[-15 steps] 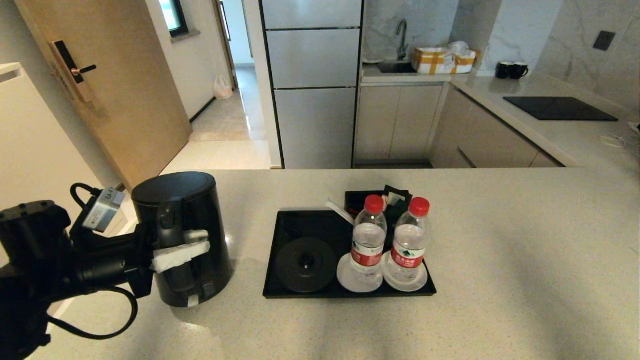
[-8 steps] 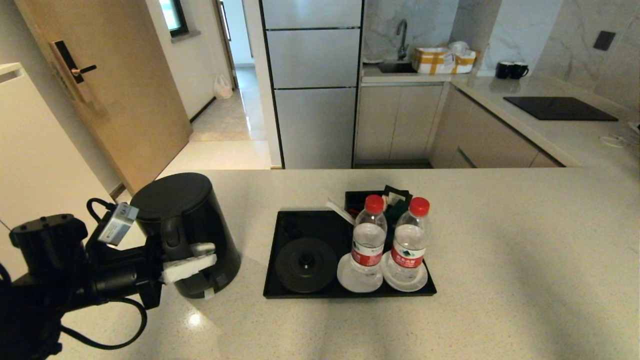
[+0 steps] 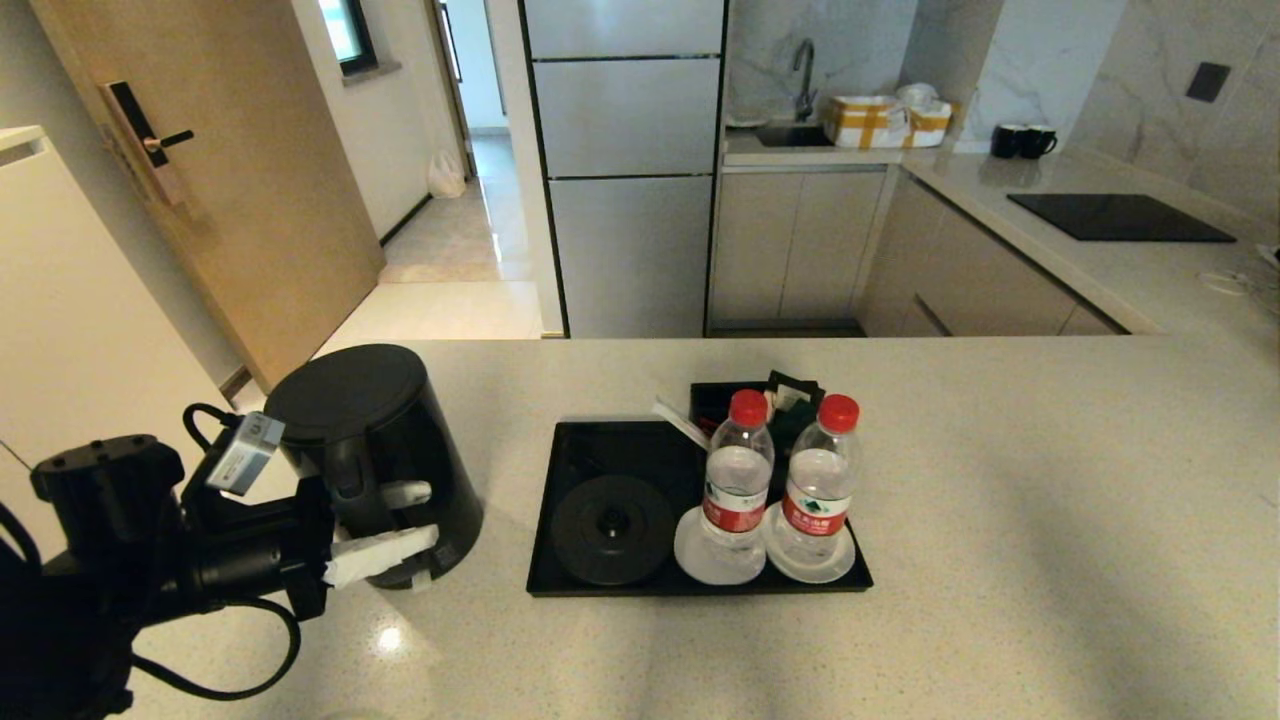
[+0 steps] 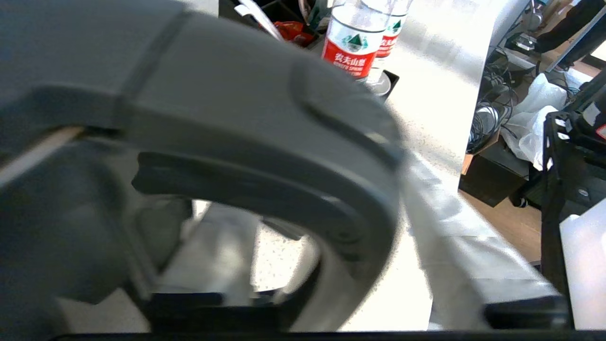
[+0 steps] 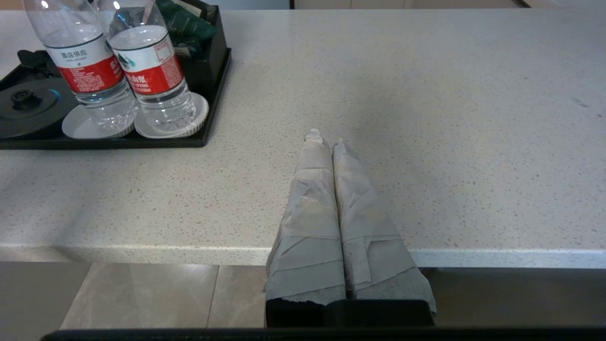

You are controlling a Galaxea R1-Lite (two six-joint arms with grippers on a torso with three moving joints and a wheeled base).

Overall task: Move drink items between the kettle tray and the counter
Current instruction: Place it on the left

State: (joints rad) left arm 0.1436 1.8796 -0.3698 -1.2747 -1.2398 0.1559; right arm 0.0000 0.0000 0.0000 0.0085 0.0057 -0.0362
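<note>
The black kettle (image 3: 370,450) stands on the beige counter (image 3: 1000,520), left of the kettle tray (image 3: 600,445). My left gripper (image 3: 415,520) is open, with its taped fingers on either side of the kettle's handle (image 4: 265,142); one finger (image 4: 454,237) stands clear of it. The tray's round base disc (image 3: 611,528) is bare. Two red-capped water bottles (image 3: 736,480) (image 3: 820,485) stand on white saucers at the tray's right end. My right gripper (image 5: 326,137) is shut on nothing, low over the counter's front edge and out of the head view.
A small black box of sachets (image 3: 715,395) sits on the tray, at its back right. The counter's left edge runs close by the kettle. Far behind are a cooktop (image 3: 1120,215), two black mugs (image 3: 1022,140) and a sink.
The kettle came down onto the counter and now stands still. My left gripper's fingers have spread apart from the handle; the lower one dropped away.
</note>
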